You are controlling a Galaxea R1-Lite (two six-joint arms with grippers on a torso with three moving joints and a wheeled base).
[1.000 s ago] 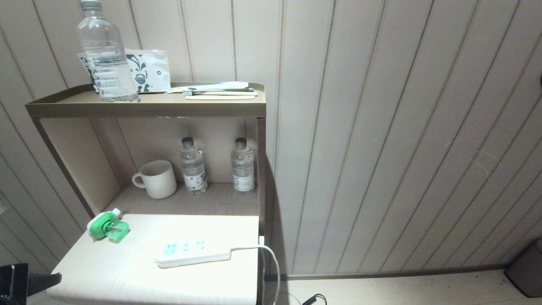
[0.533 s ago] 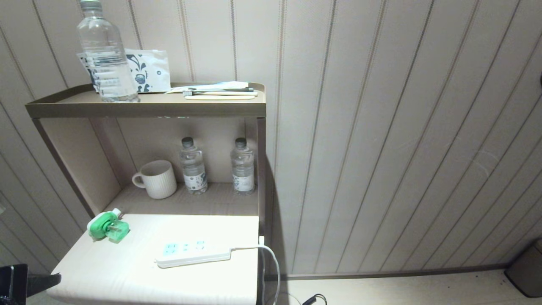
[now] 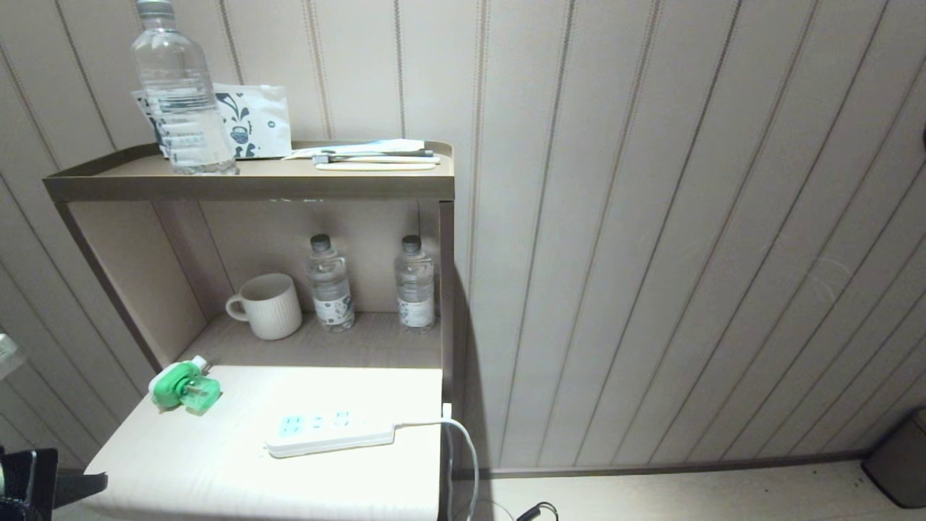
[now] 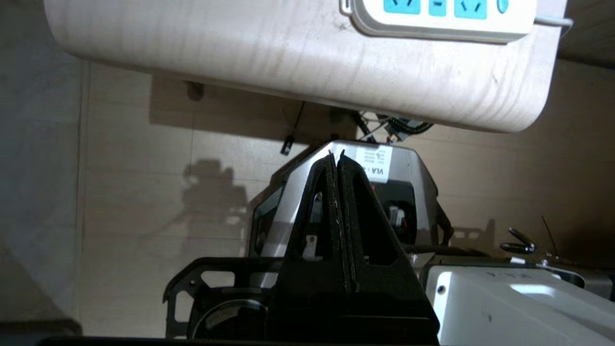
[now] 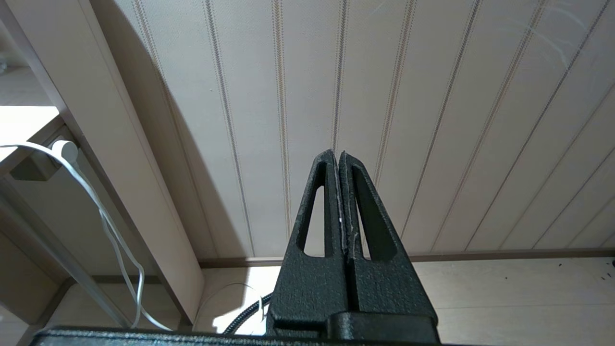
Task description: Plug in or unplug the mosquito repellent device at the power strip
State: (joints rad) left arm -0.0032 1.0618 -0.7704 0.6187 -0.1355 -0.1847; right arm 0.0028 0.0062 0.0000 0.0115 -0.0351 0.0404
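Left gripper closed, empty — off to the left of the power strip.

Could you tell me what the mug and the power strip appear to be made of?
The mug looks like matte cream ceramic, judging by its ribbed wall, though it could be plastic. The power strip looks like smooth white plastic with pale blue sockets.
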